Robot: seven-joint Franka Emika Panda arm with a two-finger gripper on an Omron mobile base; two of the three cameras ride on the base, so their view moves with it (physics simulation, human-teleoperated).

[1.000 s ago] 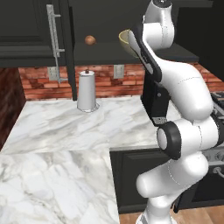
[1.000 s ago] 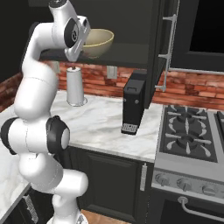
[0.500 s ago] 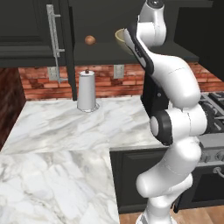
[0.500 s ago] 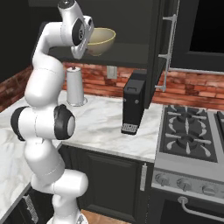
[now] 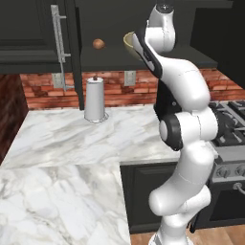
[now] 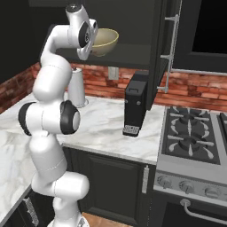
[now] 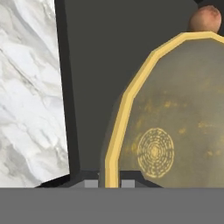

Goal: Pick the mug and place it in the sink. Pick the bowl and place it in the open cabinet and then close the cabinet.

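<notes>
The cream-beige bowl (image 6: 103, 41) is at the mouth of the open black cabinet (image 5: 110, 26), just over its dark shelf (image 6: 128, 62). My gripper (image 6: 93, 42) is shut on the bowl's near rim. From the hand view the bowl (image 7: 175, 131) shows its inside with a ring pattern, and its yellow rim runs down between my fingertips, where the gripper (image 7: 109, 183) pinches it. In the left base view the bowl (image 5: 128, 40) peeks out from behind my wrist. The mug and the sink are out of view.
A small brown ball (image 5: 98, 44) lies on the shelf left of the bowl. The open doors hang on both sides, with a bar handle (image 5: 59, 43) on the left and another (image 6: 171, 53) on the right. Below stand a paper towel roll (image 5: 94, 99), a black appliance (image 6: 135, 105) and the stove (image 6: 195, 133).
The arm's elbow and forearm have swung round while the hand stayed high. The bowl has shifted slightly left and deeper toward the cabinet shelf, still gripped.
</notes>
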